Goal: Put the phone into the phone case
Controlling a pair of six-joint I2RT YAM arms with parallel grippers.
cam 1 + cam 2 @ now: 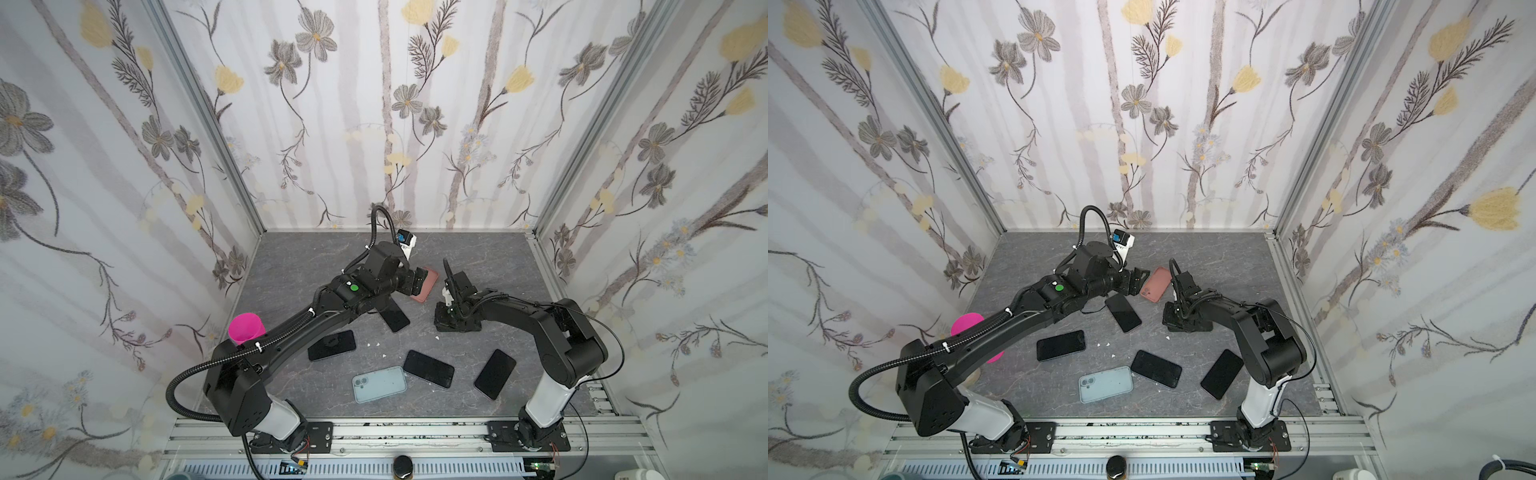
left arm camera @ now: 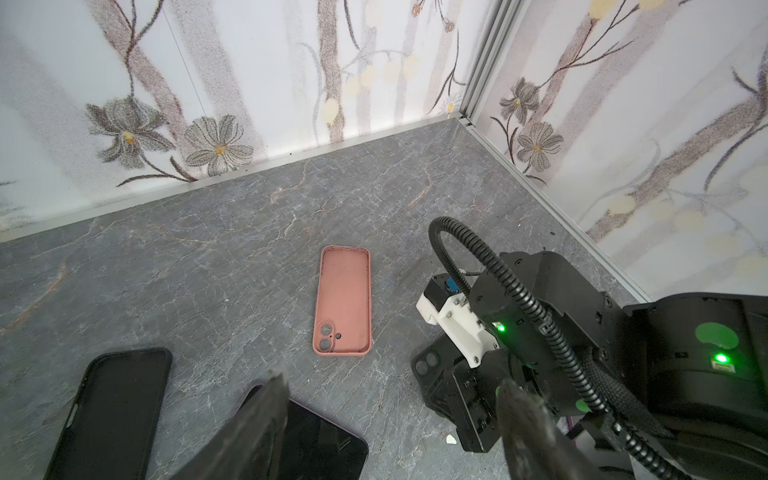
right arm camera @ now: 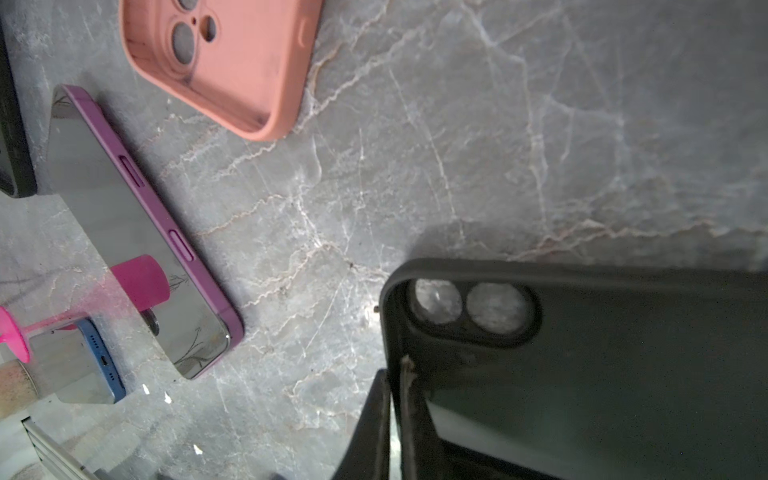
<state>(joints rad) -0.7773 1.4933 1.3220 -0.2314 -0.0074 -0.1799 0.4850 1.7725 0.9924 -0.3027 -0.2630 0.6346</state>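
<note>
The left arm (image 1: 299,336) and right arm (image 1: 519,309) are black with white base links; a ribbed black hose (image 1: 169,390) lies along the left one; a green dot (image 1: 354,287) marks it.

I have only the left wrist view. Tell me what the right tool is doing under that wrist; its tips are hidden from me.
Observer: The right tool is shut on the rim of a dark case, close to its camera cutout.
Operator: Noted. Report any case other than that one and the pink case in front of me.
Observer: In both top views a light blue case lies flat near the arms' bases, beside a black phone.
</note>
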